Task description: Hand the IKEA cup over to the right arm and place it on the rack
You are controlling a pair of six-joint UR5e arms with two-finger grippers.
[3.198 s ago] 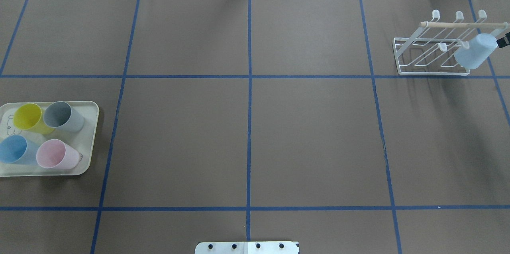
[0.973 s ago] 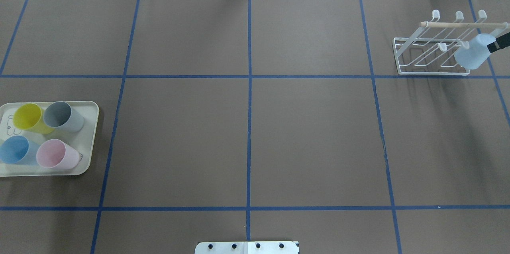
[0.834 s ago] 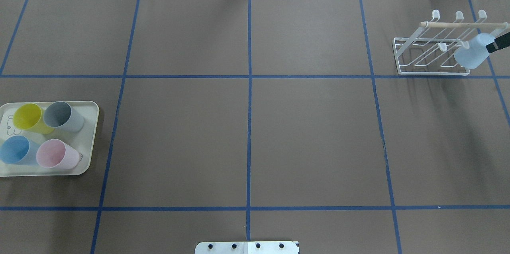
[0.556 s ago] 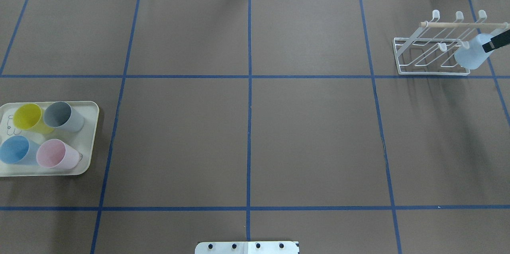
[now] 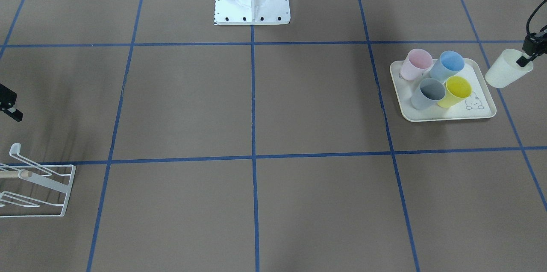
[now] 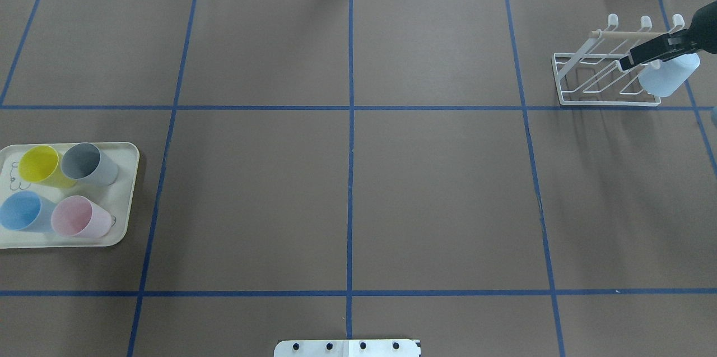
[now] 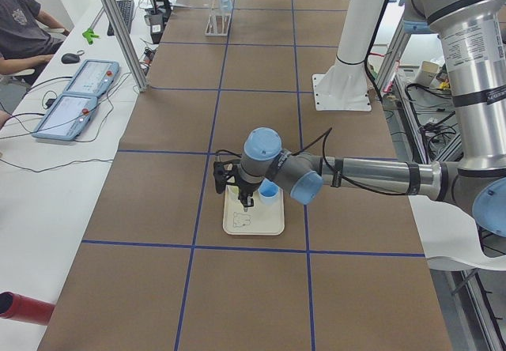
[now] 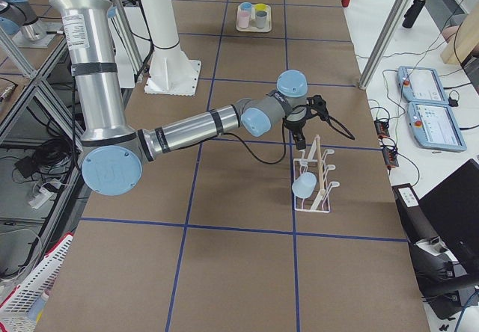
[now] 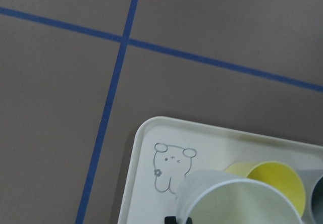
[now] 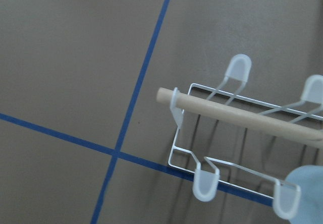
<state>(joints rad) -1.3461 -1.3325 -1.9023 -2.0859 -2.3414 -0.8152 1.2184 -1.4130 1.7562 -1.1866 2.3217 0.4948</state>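
Observation:
My left gripper [image 5: 522, 60] is shut on the rim of a cream cup [image 5: 507, 74], tilted and held well above the cream tray [image 5: 453, 115]. In the left wrist view the cream cup [image 9: 237, 196] fills the bottom edge above the tray [image 9: 151, 183]. The left gripper is outside the overhead view. My right gripper [image 6: 624, 64] hangs open over the white rack [image 6: 608, 103], with nothing between its fingers. A pale blue cup [image 6: 669, 74] sits upside down on the rack's right-hand prong. The right wrist view shows the rack's dowel [image 10: 227, 110] but no fingers.
On the tray stand a yellow cup [image 6: 39, 165], a grey cup [image 6: 84, 162], a blue cup [image 6: 22, 210] and a pink cup [image 6: 75, 216]. The robot's base plate [image 6: 347, 347] is at the near table edge. A person [image 7: 24, 27] sits at a side desk.
The right gripper has come in from the right edge and moved left over the rack. The pale blue cup stays on its prong. The tray's cups have not moved.

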